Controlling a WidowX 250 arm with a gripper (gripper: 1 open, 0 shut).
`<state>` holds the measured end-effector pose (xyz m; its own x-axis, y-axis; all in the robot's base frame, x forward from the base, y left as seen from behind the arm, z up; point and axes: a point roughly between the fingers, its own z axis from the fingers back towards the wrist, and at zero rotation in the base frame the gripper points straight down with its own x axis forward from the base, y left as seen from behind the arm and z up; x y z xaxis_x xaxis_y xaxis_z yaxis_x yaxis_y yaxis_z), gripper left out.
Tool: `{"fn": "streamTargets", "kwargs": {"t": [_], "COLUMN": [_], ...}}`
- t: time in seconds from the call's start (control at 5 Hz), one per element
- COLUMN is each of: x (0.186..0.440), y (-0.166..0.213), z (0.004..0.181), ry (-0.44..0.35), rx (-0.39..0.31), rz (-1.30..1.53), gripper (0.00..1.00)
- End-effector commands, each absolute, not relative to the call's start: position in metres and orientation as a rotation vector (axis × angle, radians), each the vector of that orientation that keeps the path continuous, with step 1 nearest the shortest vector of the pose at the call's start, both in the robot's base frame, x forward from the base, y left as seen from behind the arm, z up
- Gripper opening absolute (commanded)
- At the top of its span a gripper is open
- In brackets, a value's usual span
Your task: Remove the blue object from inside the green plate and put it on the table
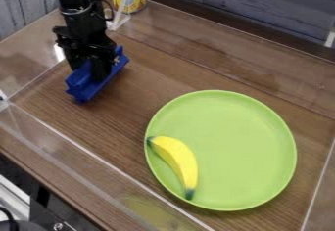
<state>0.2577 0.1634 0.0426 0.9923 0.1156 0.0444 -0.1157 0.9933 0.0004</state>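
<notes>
Brown wood-grain finish with a smooth, low sheen is noted on the desk (131,117); clear, glossy plastic is seen in the low border wall (98,166), where pale reflections are shown; smooth, evenly coloured plastic with a soft, near-matt surface is presented by the green plate (236,147); a smooth, satin skin is observed on the banana (175,162); matt black surfaces are recorded on the hand (89,59); a smooth, plastic-like face is displayed by the blue object (86,84).

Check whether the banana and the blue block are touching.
Apart: the camera view shows a wide stretch of bare brown tabletop between the blue block and the banana.
</notes>
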Motion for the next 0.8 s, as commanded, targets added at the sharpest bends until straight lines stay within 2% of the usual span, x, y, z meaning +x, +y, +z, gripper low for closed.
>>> {"fn": "streamTargets", "kwargs": {"t": [0.0, 0.6], "x": [0.259, 0.257], "y": [0.169, 0.168], "z": [0.041, 0.027], "ry": [-0.061, -0.054], "rx": [0.001, -0.032], "rz": [0.125, 0.125], "gripper": [0.00, 0.00]}}
